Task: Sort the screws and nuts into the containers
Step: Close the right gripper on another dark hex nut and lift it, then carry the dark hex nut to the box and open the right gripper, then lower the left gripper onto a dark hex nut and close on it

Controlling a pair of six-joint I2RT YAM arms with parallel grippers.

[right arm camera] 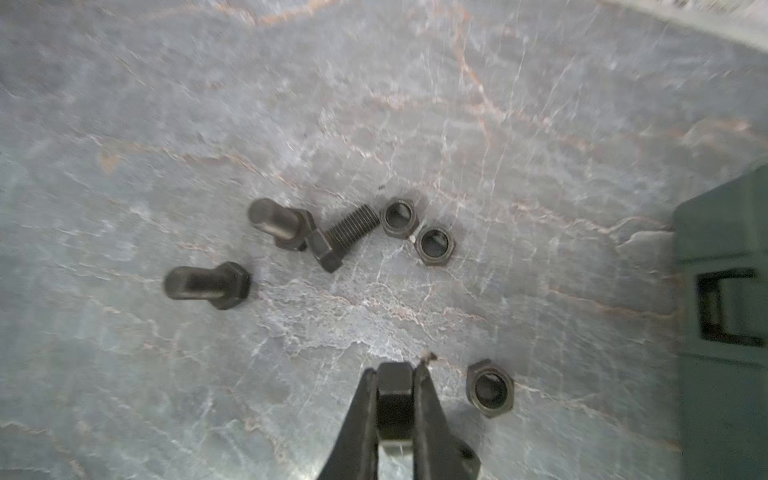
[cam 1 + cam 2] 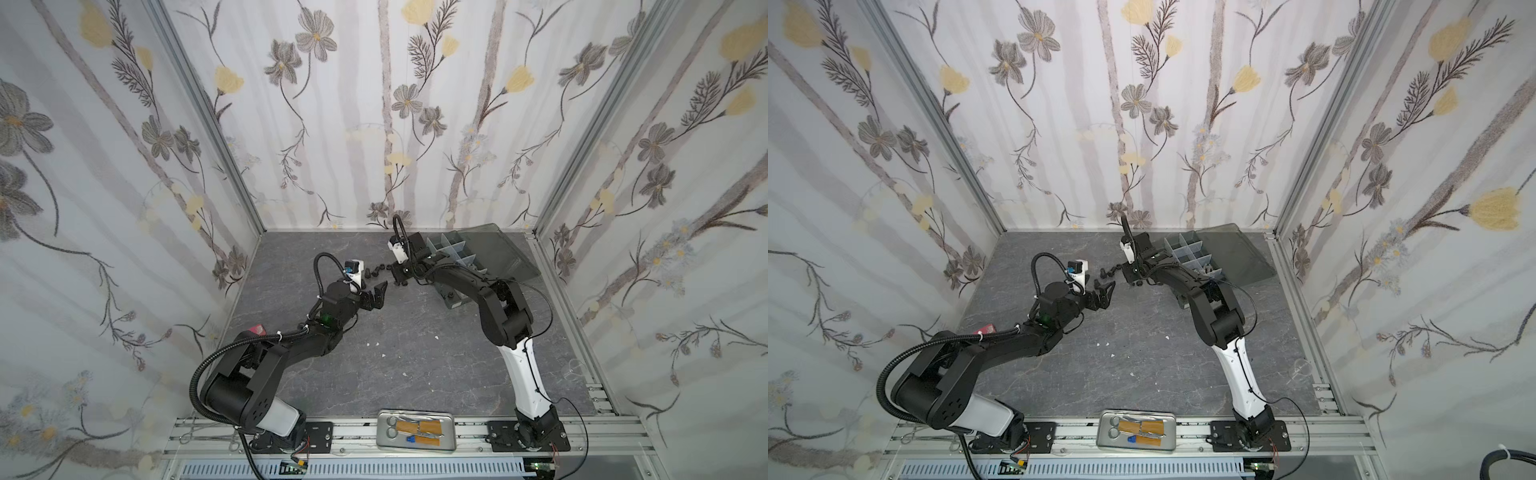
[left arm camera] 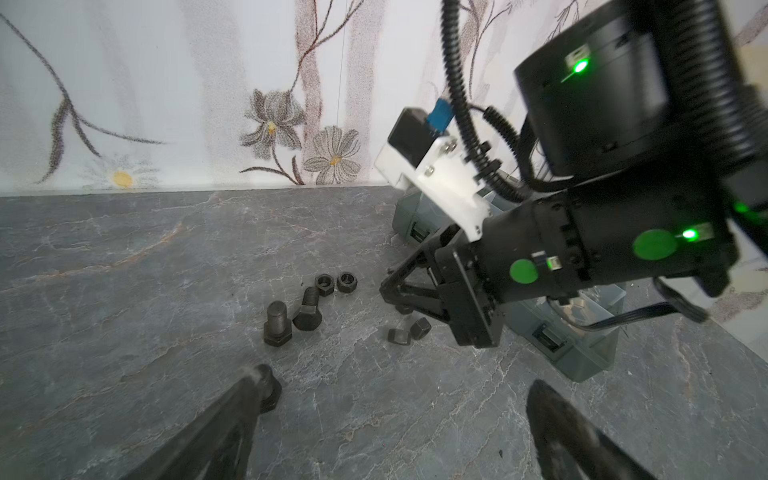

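Note:
In the right wrist view my right gripper (image 1: 395, 374) is shut on a black hex nut (image 1: 395, 392), low over the grey tabletop. A second nut (image 1: 489, 389) lies just beside it. Two more nuts (image 1: 399, 218) and three black screws (image 1: 345, 239) are scattered a little further off. The dark organizer box with the containers (image 2: 457, 251) stands behind my right arm, lid open. My left gripper (image 3: 399, 399) is open and empty, hovering close to the same pile, with one screw (image 3: 272, 390) well below a fingertip. In both top views the grippers (image 2: 376, 291) (image 2: 1130, 274) nearly face each other.
A flat metal tray (image 2: 415, 430) with scissors sits on the front rail. White specks (image 2: 376, 344) dot the middle of the table. A red item (image 2: 257, 330) lies behind the left arm. The box wall (image 1: 723, 291) is near my right gripper.

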